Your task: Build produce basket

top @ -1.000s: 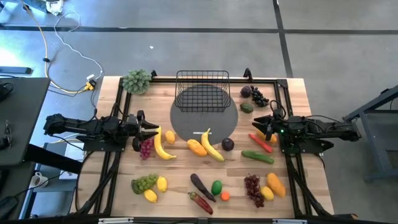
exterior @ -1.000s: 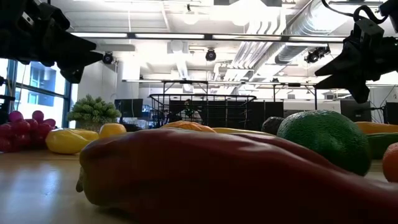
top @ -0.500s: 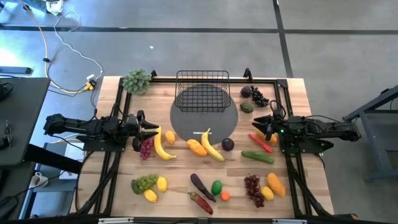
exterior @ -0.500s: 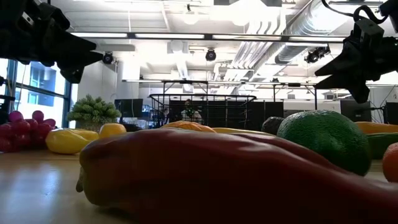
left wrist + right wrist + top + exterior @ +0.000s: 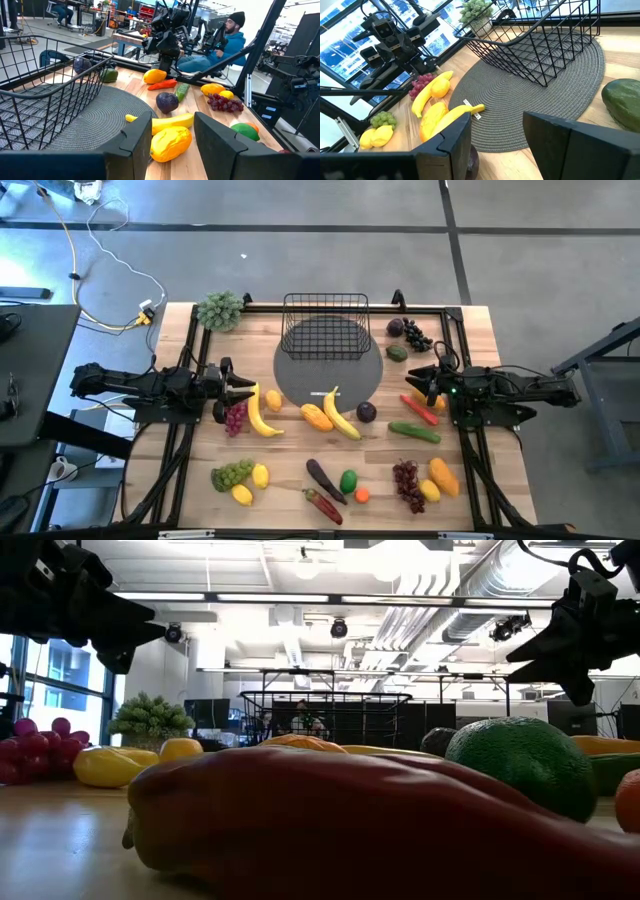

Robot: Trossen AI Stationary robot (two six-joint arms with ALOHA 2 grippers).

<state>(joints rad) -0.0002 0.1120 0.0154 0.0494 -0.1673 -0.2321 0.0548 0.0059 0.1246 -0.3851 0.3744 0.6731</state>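
High view showed the basket (image 5: pixel 325 323) empty on the round mat (image 5: pixel 330 375) by the counter's (image 5: pixel 480 330) far edge. Both tools hung spread, holding nothing: the left tool (image 5: pixel 243 387) near the left edge, the right tool (image 5: pixel 415 378) near the right. I judged the crowding risky; a grab for one banana (image 5: pixel 262 418) could nudge the purple grapes (image 5: pixel 235 418) just beside it. Counted: one basket, two bananas, three grape bunches near the counter's front and left, one cucumber (image 5: pixel 414 432).
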